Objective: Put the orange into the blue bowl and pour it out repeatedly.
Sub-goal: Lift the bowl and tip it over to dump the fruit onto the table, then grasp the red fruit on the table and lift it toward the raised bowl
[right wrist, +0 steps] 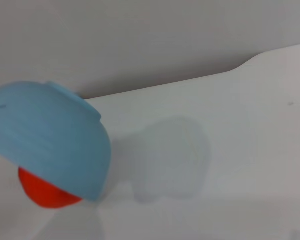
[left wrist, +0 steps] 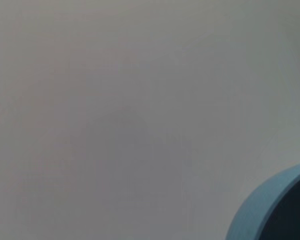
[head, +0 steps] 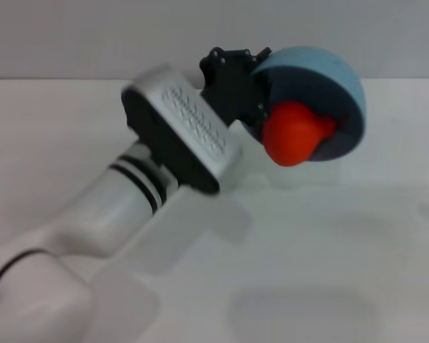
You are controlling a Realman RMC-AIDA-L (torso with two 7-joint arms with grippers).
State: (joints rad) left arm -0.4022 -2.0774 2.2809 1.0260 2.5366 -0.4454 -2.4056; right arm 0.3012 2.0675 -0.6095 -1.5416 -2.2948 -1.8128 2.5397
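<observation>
My left gripper (head: 256, 91) is shut on the rim of the blue bowl (head: 320, 66) and holds it above the table, tipped on its side with the opening facing me. The orange (head: 293, 133) is at the bowl's lower lip, half out of it. The right wrist view shows the bowl (right wrist: 45, 135) from its outside, mouth turned down, with the orange (right wrist: 42, 192) showing under its rim. The left wrist view shows only a piece of the bowl's rim (left wrist: 260, 210). The right gripper is out of view.
The white table (head: 307, 250) spreads under the bowl, with a grey wall (head: 93, 36) behind its far edge. My left arm (head: 129, 207) reaches in from the lower left across the table.
</observation>
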